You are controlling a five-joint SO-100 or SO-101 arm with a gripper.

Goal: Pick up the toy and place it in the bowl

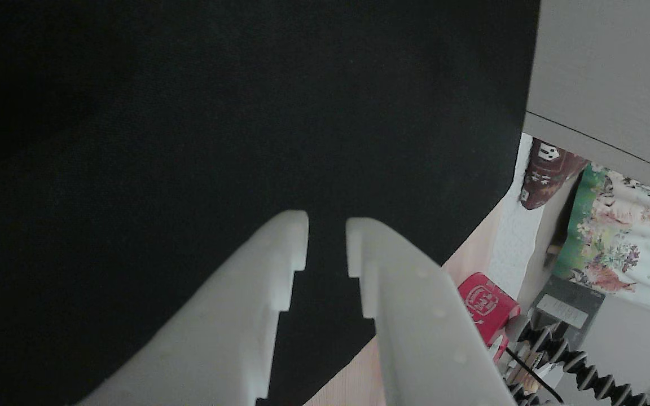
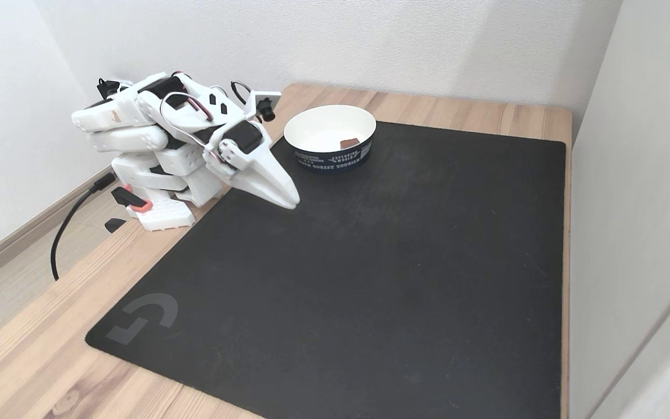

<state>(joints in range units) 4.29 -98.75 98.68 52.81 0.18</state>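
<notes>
Black mat point(image 2: 370, 262) under slightly parted, empty jaws

The other view looks close along the gripper point(image 1: 326, 239) onto the black mat point(image 1: 189, 113); the fixed view looks down from the table's front, sharing that mat point(image 2: 370, 262)

Desk point(image 2: 32, 355): pale wood with visible grain, satin finish. Mat point(image 2: 370, 262): black, matt, finely textured cloth-like surface. Arm point(image 2: 160, 139) and hand point(image 1: 326, 242): white matt plastic, smooth, with faint layering; its fingers point(image 1: 392, 293) show small dimples. Bowl point(image 2: 330, 137): smooth, white inside, dark printed band outside, paper-like. Toy point(image 2: 349, 143): dull reddish-brown. Red box point(image 1: 486, 304): slightly glossy.
</notes>
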